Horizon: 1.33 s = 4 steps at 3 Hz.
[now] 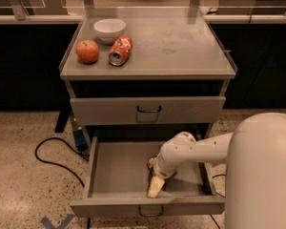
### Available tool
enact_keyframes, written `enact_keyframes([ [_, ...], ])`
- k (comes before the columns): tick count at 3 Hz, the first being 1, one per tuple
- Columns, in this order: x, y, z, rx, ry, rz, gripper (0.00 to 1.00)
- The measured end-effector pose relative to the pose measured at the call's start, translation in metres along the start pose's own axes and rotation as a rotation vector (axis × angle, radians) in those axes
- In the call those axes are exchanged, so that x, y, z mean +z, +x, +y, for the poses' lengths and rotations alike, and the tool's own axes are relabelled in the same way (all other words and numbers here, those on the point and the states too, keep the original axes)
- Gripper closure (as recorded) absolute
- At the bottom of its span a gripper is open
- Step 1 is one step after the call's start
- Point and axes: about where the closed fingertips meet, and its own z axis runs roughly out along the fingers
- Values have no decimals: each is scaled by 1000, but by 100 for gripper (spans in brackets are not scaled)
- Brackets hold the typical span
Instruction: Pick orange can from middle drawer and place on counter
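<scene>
The middle drawer (100, 168) is pulled open below a closed drawer. My gripper (155, 187) is down inside it, near the front wall, at the end of the white arm reaching in from the right. A small brownish-orange can (151, 164) shows only as a sliver at the arm's left edge, just behind the gripper; the arm hides most of it. I cannot tell whether the gripper holds it. The grey counter (181, 46) tops the cabinet.
On the counter's left stand a white bowl (109, 30), a red apple (87, 51) and a brighter red-orange can (120, 50) lying on its side. The closed drawer (148, 109) is above the open one. A black cable (52, 161) lies on the floor at the left.
</scene>
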Motion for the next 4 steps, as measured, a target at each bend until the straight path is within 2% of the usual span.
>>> enact_keyframes([
  [1,-3,-11,-18,5,15,0,0],
  [2,-3,-11,-18,5,15,0,0],
  [3,41,26,-15,77,-16,-29,0],
  [4,43,27,-14,79,-18,-30,0],
])
